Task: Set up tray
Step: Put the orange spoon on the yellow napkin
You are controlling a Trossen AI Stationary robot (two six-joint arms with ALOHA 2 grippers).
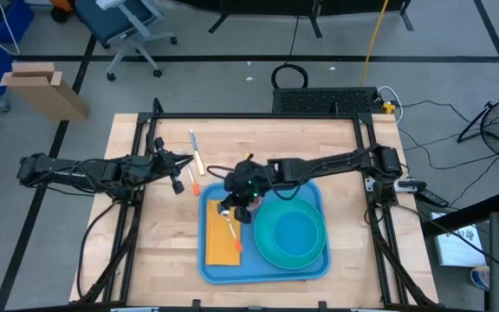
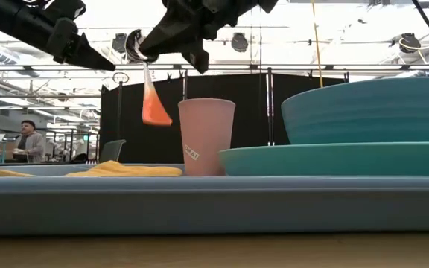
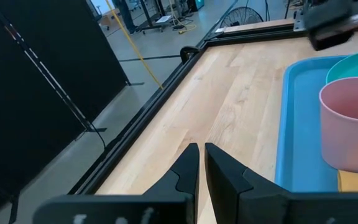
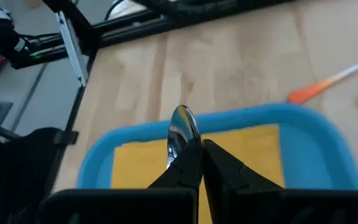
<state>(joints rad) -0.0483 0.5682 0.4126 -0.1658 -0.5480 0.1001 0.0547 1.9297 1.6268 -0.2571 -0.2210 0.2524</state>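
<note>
High view: the blue tray (image 1: 265,260) lies on the wooden table (image 1: 150,251), toward the near middle, a little to the right. On its right half sits a teal bowl (image 1: 294,234) on a teal plate (image 1: 267,251); on its left half lies a yellow napkin (image 1: 219,238). A pink cup (image 2: 205,136) stands on the tray between napkin and plate, mostly hidden from above by the right arm.

The right gripper (image 1: 229,208) hangs above the tray's left half, over the napkin, its fingers pressed together on a spoon (image 4: 181,134). In the right wrist view the shiny bowl of the spoon sticks out past the fingertips, with napkin and tray rim below. The low view shows the spoon's orange handle (image 2: 153,100) dangling down from the gripper, clear of the tray, just left of the cup.

The left gripper (image 1: 180,178) waits over bare table beyond the tray's left far corner; its fingers are nearly together with only a thin gap, pinching nothing.

On the table by the left gripper lie two more utensils: one with a pale yellow handle (image 1: 197,159) and one with an orange handle (image 1: 194,185), both outside the tray.

In the low view a person (image 2: 28,141) stands far off in the room at the left
</note>
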